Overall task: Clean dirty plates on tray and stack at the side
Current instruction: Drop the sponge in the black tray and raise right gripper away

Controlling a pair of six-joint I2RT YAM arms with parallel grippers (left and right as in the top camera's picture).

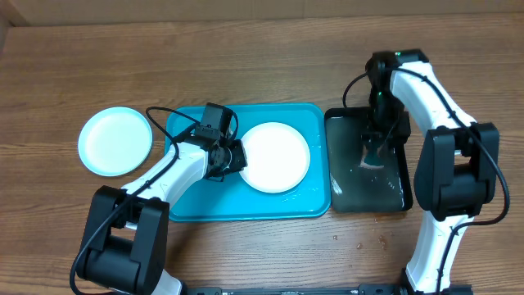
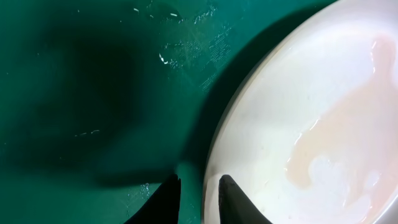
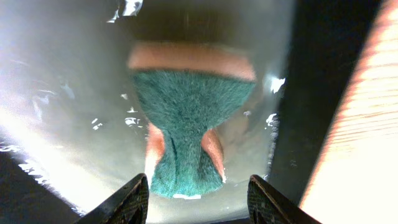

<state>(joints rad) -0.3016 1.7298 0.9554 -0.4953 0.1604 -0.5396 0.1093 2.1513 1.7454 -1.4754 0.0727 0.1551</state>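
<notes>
A white plate (image 1: 276, 157) lies on the turquoise tray (image 1: 246, 205); the left wrist view shows a thin pinkish wet film on the plate (image 2: 323, 93). My left gripper (image 1: 236, 156) (image 2: 199, 202) sits at its left rim, slightly open, one finger over the tray and one over the plate, with a gap on the tray side. A light blue plate (image 1: 115, 141) rests on the table left of the tray. My right gripper (image 1: 377, 146) (image 3: 199, 196) hangs open over a green and orange sponge (image 3: 189, 118) that lies free in water.
The sponge lies in a glossy black tray (image 1: 348, 192) holding cloudy water, right of the turquoise tray. Bare wooden table (image 1: 262, 65) surrounds both trays, and its wood shows at the right edge of the right wrist view.
</notes>
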